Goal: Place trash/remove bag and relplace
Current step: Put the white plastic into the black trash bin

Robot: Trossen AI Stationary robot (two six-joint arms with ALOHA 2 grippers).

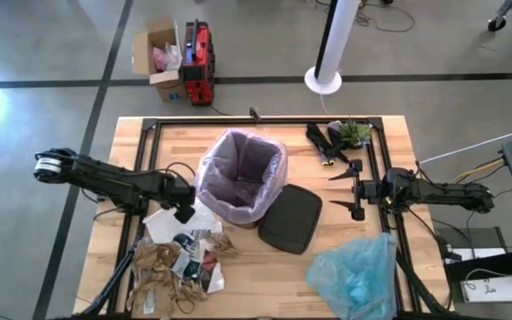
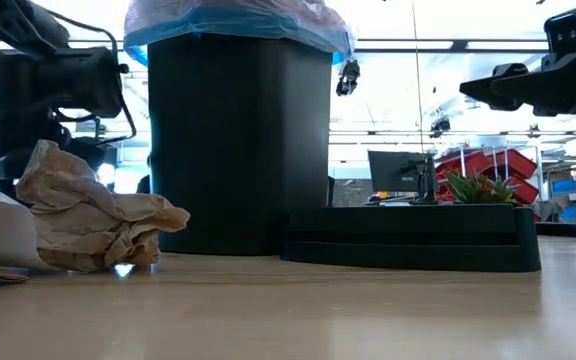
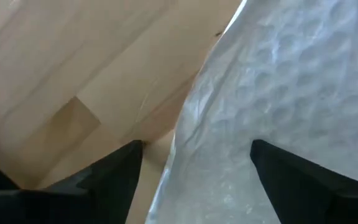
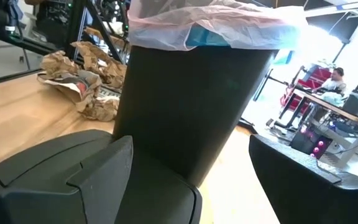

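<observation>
Left hand point(image 1: 185, 213) low over the near-left of the table point(image 1: 389, 160), fingers point(image 3: 107, 180) spread, empty, poised at the far edge of the trash point(image 1: 180, 262); a white sheet directly beneath. Trash heaped on the near-left of the table: crumpled brown paper, white scraps, printed wrappers. Black bin point(image 1: 238, 178) at centre, lined with the pale pink-lavender bag point(image 1: 269, 169), rim folded over. Black lid point(image 1: 290, 218) lying flat, just right of the bin. Light blue bag point(image 1: 354, 271) crumpled at the near right. Right hand point(image 1: 349, 187) right of the bin, spread wide, holding nothing.
</observation>
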